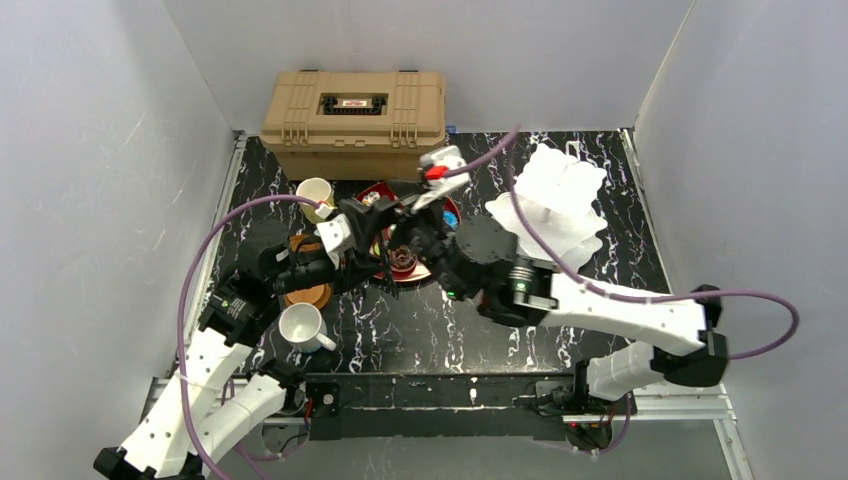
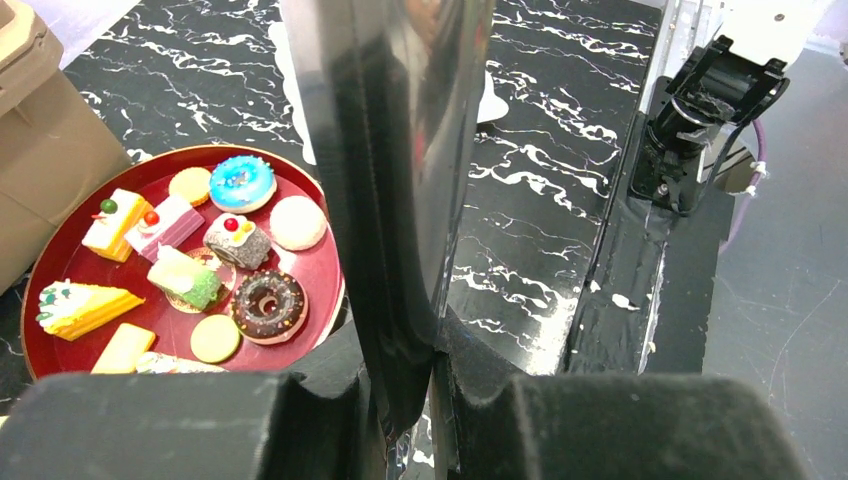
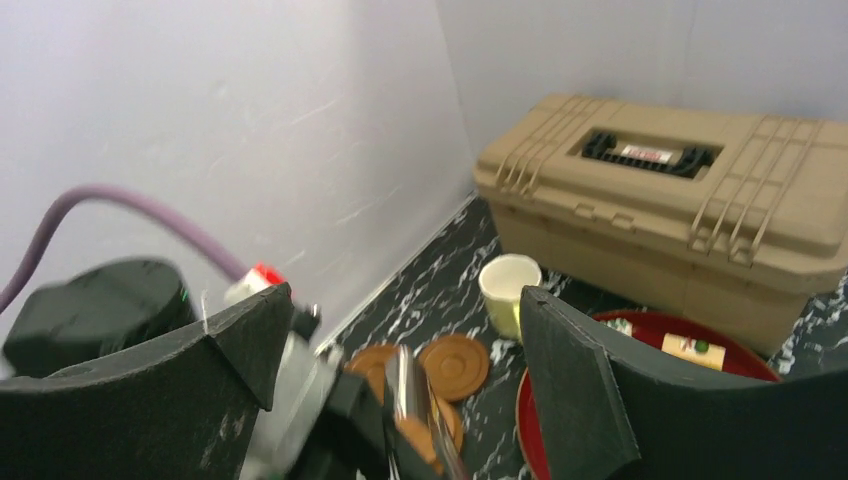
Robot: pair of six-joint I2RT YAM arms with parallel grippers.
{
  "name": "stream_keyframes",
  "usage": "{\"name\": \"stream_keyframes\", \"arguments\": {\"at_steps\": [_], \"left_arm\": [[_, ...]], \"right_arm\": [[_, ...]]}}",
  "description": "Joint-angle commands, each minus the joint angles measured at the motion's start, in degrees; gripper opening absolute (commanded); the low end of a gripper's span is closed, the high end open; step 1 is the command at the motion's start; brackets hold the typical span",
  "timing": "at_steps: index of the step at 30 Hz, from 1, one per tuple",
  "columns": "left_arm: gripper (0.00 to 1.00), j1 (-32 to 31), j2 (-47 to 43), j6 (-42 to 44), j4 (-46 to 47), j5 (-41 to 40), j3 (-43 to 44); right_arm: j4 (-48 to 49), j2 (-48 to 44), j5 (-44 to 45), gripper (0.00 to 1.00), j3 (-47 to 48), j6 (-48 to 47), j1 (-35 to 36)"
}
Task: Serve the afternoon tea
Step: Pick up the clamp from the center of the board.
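Observation:
My left gripper (image 1: 362, 238) (image 2: 435, 375) is shut on a shiny metal pair of tongs (image 2: 400, 180), held upright beside the tray of toy cakes. A blue doughnut (image 2: 242, 182) and a chocolate doughnut (image 2: 268, 305) lie among several cakes there. My right gripper (image 1: 405, 238) (image 3: 405, 300) is open, its jaws wide on either side of the tongs (image 3: 408, 395) without touching them. The white tiered stand (image 1: 555, 200) is at the back right. The pale-yellow mug (image 1: 315, 195) (image 3: 510, 290), white mug (image 1: 303, 325) and brown saucers (image 1: 305, 292) (image 3: 455, 365) are on the left.
The big dark-red tray (image 2: 315, 275) (image 3: 735, 352) sits mid-table in front of the tan plastic case (image 1: 355, 110) (image 3: 680, 210) at the back. White walls close in on three sides. The two arms cross closely over the tray.

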Motion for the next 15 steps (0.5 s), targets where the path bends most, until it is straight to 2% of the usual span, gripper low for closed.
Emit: {"name": "stream_keyframes", "arguments": {"at_steps": [1,5,11,15], "left_arm": [[0.09,0.0,-0.3,-0.9,-0.2,-0.7,0.8],[0.09,0.1,0.2,-0.5,0.3,-1.2,1.0],[0.10,0.0,1.1,-1.6,-0.1,-0.7,2.7],[0.11,0.0,0.6,-2.0,-1.0,-0.1,3.3]], "right_arm": [[-7.7,-12.6,-5.9,0.89,-3.9,7.6,0.3],[-14.7,-15.3,-7.6,0.78,-5.3,9.5,0.3],[-24.3,-10.5,-15.2,0.67,-1.7,7.8,0.3],[-25.5,-11.6,-14.8,0.60,-5.1,6.6,0.3]]}}
